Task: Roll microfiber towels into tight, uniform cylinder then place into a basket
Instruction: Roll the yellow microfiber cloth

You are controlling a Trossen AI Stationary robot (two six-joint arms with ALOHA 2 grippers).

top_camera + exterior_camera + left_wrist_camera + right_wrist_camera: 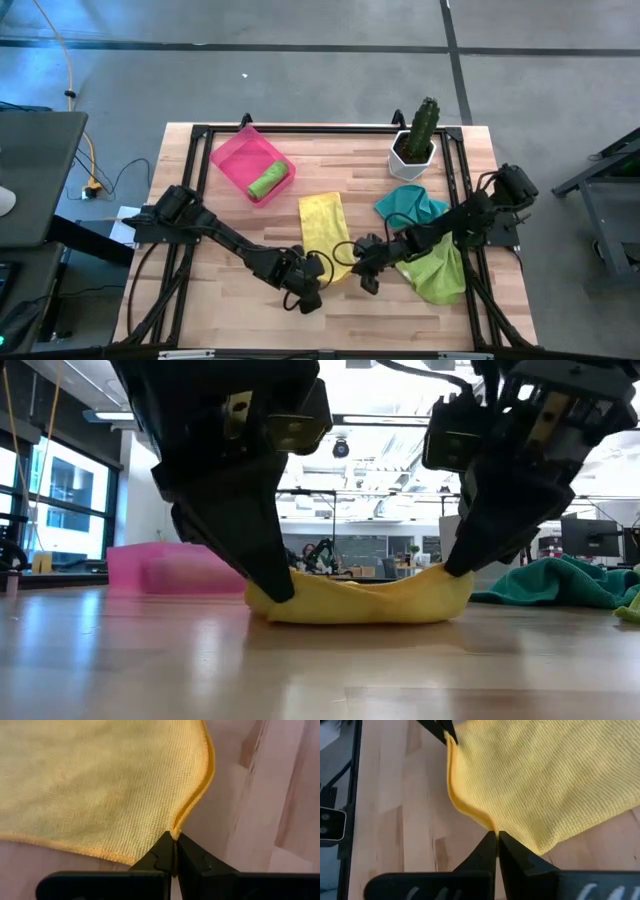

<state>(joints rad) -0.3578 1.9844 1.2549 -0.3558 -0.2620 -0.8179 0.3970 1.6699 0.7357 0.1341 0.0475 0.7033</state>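
Yellow towel (322, 228) lies flat on the wooden table (230, 310), near the middle, long axis running away from the front edge. Its near edge is lifted slightly at both corners and sags between them, as the low view shows (360, 600).

Left gripper (175, 851): fingers pressed together, pinching the hem at one near corner of the yellow towel. In the high view it sits at (312, 283).

Right gripper (496, 836): fingers likewise closed tight on the hem at the other near corner; high view position (366, 266). Both grippers point steeply down at the table, tips at cloth level.

Pink basket (232, 152) stands at the far left of the table, well apart from the yellow towel. One lime green towel (268, 182), rolled into a cylinder, lies inside it against the near wall.

Teal towel (408, 205) is bunched to the right of the yellow one. Larger green towel (440, 275) lies crumpled just nearer the front, partly under the right arm.

White pot with cactus (415, 140) stands at the far right.
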